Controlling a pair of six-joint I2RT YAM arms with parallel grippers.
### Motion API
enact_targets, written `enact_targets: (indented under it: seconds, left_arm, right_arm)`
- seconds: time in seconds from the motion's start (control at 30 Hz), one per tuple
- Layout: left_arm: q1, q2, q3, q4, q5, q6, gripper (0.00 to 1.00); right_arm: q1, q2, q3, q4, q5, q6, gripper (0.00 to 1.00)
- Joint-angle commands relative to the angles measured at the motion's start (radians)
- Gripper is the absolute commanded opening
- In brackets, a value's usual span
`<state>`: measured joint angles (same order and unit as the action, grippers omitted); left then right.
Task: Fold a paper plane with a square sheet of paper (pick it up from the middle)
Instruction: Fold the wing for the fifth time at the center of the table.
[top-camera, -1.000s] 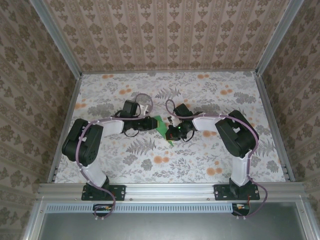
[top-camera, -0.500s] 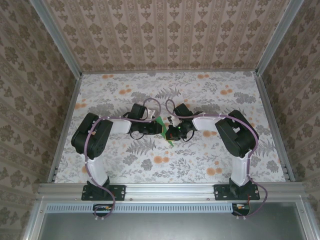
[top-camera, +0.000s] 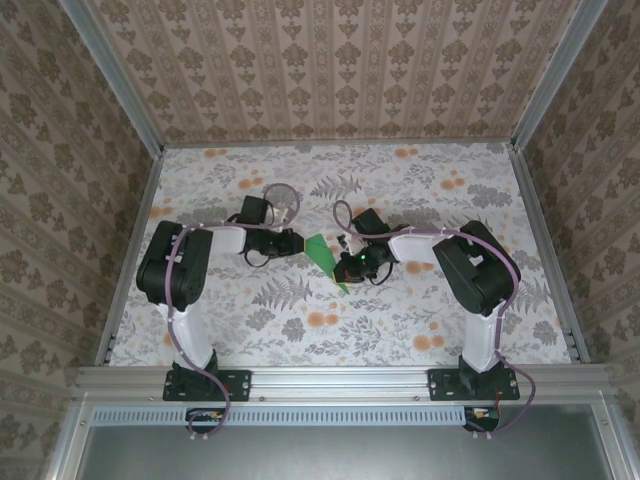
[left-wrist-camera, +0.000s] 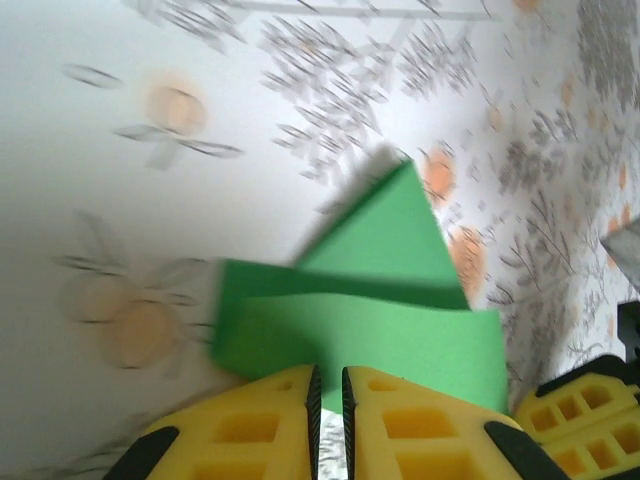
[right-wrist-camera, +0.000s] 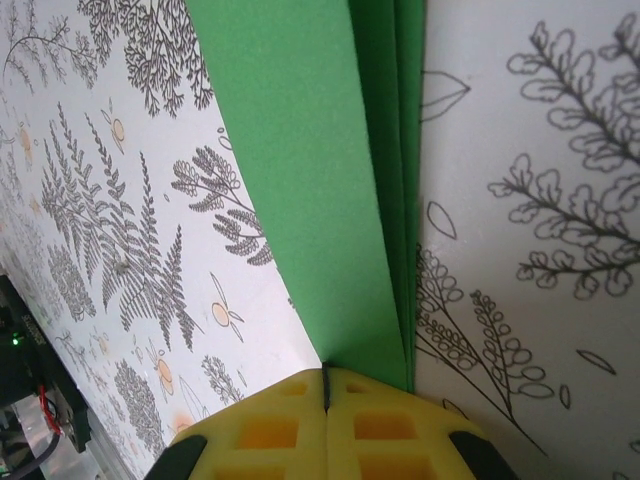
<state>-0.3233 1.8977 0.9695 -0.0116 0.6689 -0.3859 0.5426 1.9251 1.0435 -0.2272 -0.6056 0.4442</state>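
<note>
Where the two arms meet over the middle of the desk (top-camera: 420, 190), the right hand (right-wrist-camera: 326, 388) is clenched on the folded green paper (right-wrist-camera: 300, 160), whose layers fan out from its closed pads. The left hand (left-wrist-camera: 327, 400) sits at the paper's opposite edge, yellow pads nearly together with a slim dark slit between them. Whether they pinch the paper I cannot tell. Seen from the left wrist, a triangular flap rises behind a long folded band.

Your left gripper (left-wrist-camera: 327, 400) has its yellow fingers (left-wrist-camera: 250, 425) nearly together, with a thin slit between them, at the near edge of the folded green paper (left-wrist-camera: 380, 330). Can't tell if it's pinched. A triangular flap rises at the far side, and the right gripper's finger (left-wrist-camera: 585, 420) sits low right over the floral table (left-wrist-camera: 150, 200).
</note>
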Motion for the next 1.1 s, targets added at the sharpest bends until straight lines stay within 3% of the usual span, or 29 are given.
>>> enact_targets:
  seconds: [0.0, 0.2, 0.4, 0.57, 0.77, 1.07]
  left_arm:
    - [0.067, 0.049, 0.038, -0.083, -0.09, 0.042, 0.17]
    - [0.115, 0.038, 0.079, -0.1, -0.109, 0.027, 0.17]
    - [0.096, -0.1, 0.011, -0.038, -0.09, -0.043, 0.17]
    - [-0.012, -0.205, -0.094, 0.071, -0.062, -0.098, 0.11]
    - [-0.172, -0.161, -0.099, 0.172, -0.054, -0.13, 0.05]
    - [-0.202, -0.018, -0.017, 0.104, -0.094, -0.107, 0.0]
  right_arm:
    - [-0.004, 0.052, -0.07, -0.159, 0.104, -0.021, 0.0]
    - [-0.004, 0.051, -0.063, -0.15, 0.091, -0.013, 0.0]
    - [-0.004, 0.04, -0.053, -0.139, 0.083, 0.001, 0.0]
    - [-0.004, 0.039, -0.055, -0.139, 0.081, 0.004, 0.0]
    - [-0.004, 0.05, -0.059, -0.136, 0.079, 0.005, 0.0]
    - [-0.004, 0.047, -0.066, -0.133, 0.079, 0.005, 0.0]
